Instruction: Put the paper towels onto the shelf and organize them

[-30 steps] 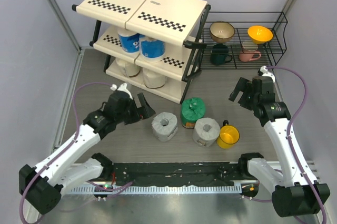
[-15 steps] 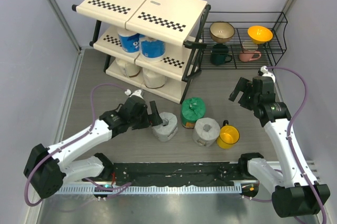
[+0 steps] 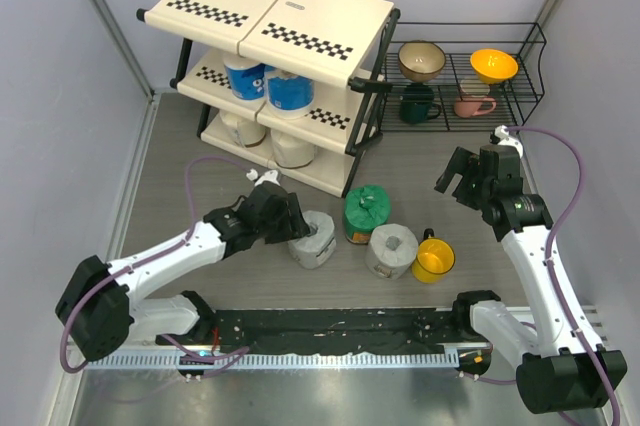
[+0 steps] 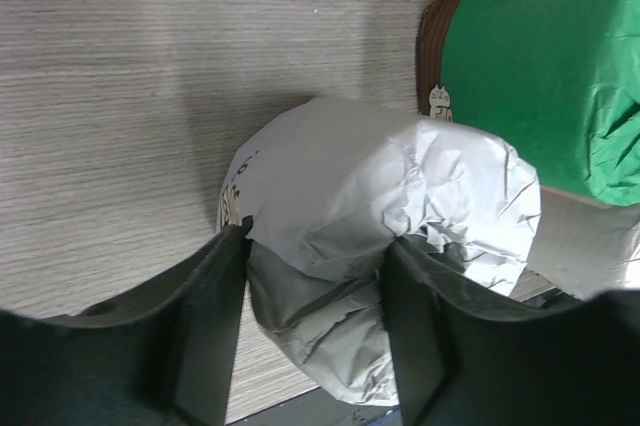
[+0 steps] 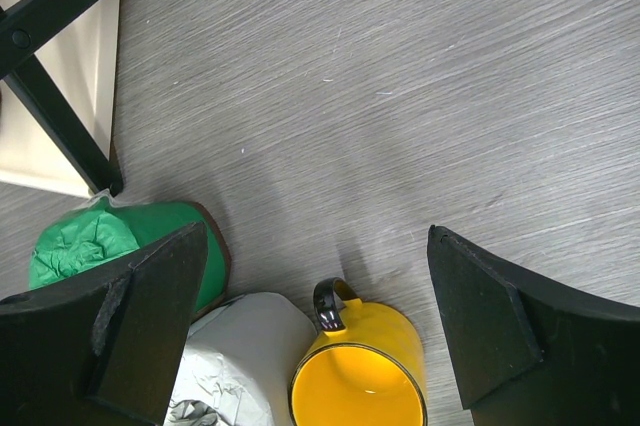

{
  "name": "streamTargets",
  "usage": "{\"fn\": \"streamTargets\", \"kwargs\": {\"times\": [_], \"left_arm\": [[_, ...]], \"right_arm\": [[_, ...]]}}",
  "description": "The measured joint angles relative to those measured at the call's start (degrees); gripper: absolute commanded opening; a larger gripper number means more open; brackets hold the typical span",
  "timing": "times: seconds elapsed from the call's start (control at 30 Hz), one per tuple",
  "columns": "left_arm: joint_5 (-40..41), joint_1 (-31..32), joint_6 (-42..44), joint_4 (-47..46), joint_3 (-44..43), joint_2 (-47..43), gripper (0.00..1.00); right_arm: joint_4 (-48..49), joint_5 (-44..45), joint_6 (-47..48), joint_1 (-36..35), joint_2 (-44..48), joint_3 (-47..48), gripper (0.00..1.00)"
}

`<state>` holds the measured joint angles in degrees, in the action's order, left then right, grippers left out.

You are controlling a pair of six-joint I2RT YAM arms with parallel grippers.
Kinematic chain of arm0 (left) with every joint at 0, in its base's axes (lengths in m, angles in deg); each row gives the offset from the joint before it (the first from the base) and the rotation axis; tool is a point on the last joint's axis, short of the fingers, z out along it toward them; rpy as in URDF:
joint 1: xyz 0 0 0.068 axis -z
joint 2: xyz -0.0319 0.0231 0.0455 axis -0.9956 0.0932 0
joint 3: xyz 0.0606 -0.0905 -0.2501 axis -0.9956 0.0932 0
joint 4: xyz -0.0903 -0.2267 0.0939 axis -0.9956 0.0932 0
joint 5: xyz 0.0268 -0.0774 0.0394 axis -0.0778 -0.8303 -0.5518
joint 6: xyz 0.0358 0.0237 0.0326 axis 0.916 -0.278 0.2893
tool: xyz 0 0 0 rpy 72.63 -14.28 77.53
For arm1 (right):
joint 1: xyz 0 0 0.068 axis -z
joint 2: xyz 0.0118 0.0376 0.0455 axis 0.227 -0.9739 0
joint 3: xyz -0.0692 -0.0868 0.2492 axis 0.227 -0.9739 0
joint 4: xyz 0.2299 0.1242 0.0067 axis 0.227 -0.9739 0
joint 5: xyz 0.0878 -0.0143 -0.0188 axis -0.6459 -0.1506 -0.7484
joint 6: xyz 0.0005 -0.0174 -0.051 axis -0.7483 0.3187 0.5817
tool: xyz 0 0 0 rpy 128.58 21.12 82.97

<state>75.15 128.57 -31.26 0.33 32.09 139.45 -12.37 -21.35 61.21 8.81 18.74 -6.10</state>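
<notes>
My left gripper (image 4: pixel 312 321) straddles one side wall of the grey roll (image 4: pixel 385 236) at lower centre — fingers apparently touching its crinkly wrapper, light and squashy, so grip between the core hole and the outside.

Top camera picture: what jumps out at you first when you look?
The cream shelf with checkered strips stands at the back left, with blue-and-white rolls on its middle tier. In front, the left gripper closes on one side wall of a grey roll, beside a green roll and a bright yellow mug.
</notes>
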Motion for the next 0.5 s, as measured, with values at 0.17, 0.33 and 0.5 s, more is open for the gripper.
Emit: {"fn": "streamTargets", "kwargs": {"times": [0.17,0.33,0.5], "left_arm": [[0.1,0.0,-0.3,0.0,0.0,-0.5,0.45],[1.7,0.0,-0.4,3.7,-0.1,-3.3,0.44],[4.2,0.0,-0.1,13.6,-6.1,-9.8,0.46]], "right_arm": [[0.0,0.0,0.0,0.0,0.0,-0.1,0.96],[0.0,0.0,0.0,0.0,0.0,-0.2,0.97],[0.0,0.0,0.0,0.0,0.0,-0.2,0.96]]}}
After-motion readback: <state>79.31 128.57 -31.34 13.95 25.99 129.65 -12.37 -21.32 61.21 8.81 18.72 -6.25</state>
